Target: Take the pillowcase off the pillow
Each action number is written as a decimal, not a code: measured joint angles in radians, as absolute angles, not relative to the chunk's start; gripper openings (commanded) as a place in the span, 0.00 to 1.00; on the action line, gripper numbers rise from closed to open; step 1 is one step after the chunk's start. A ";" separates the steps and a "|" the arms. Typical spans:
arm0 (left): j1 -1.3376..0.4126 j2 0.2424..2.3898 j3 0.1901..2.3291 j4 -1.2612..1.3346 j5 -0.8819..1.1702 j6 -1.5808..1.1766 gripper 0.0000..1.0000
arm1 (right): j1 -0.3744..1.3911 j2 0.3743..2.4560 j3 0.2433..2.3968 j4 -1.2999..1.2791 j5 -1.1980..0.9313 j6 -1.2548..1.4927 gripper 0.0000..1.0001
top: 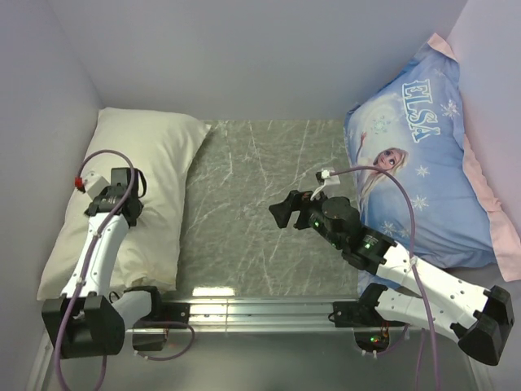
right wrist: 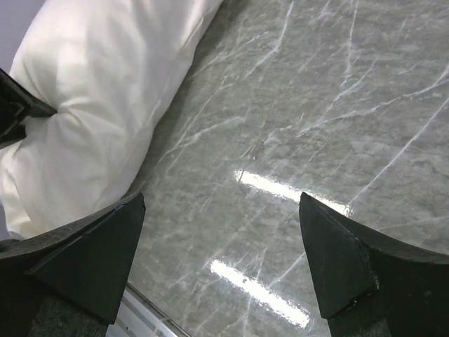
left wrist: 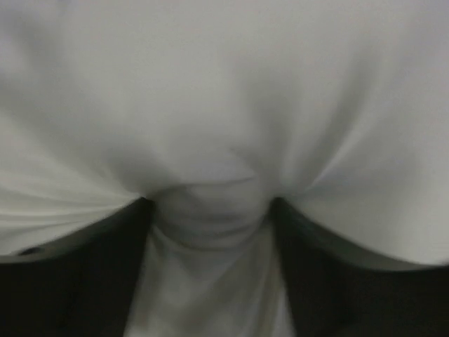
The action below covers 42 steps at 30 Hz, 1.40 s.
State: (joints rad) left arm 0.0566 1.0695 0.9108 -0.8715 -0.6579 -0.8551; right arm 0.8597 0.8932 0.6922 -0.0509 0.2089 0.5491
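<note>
The cream pillowcase [top: 155, 163] lies along the table's left side, plump and full; the pillow inside it is hidden. My left gripper [top: 130, 195] presses down into the middle of it. In the left wrist view the pillowcase [left wrist: 224, 105] fills the frame, and a fold of it bulges between the two dark fingers [left wrist: 77, 281] of the left gripper [left wrist: 210, 203], whose jaws stand wide apart. My right gripper [top: 281, 213] hovers open over the bare table centre. In its own view the right gripper [right wrist: 221, 203] holds nothing, with the pillowcase [right wrist: 91, 91] to its upper left.
A large blue Elsa-print pillow [top: 415, 155] with a pink edge leans in the back right corner. Between the two pillows runs the grey marble table [top: 260, 171]. A metal rail [top: 260, 309] spans the near edge. Walls close in the left, back and right.
</note>
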 measured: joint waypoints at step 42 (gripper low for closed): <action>-0.630 1.510 1.656 -0.896 -0.466 -0.811 0.00 | 1.312 1.019 0.763 0.028 0.379 0.528 0.76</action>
State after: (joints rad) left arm -0.6296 1.5101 1.6558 -0.8963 -0.4656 -0.8108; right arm 1.3117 1.0191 0.7631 0.0284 0.3790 0.5278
